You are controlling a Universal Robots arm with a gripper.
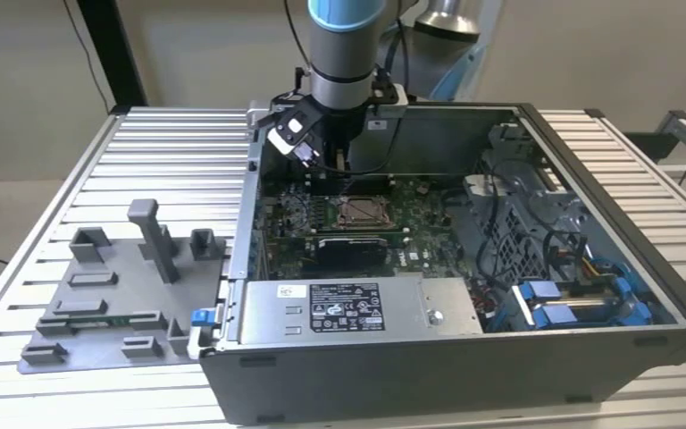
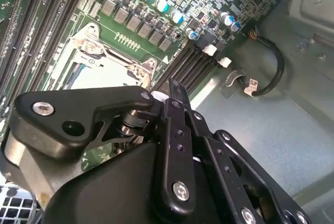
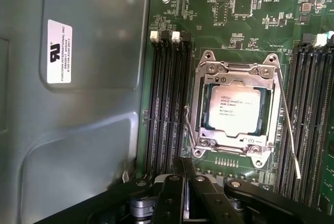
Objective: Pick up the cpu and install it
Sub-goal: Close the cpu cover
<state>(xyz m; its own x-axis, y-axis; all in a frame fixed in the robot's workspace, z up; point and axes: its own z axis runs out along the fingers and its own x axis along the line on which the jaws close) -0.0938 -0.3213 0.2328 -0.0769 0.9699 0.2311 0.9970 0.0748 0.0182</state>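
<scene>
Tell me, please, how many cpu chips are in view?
1. The cpu sits in the metal-framed socket on the green board, inside the computer case. The arm may hide others.

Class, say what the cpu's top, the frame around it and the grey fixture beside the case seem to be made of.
The cpu: pale metal top with a satin sheen. The frame: bright bare metal with sharp glints, probably steel. The grey fixture: matt and evenly coloured, likely plastic.
</scene>
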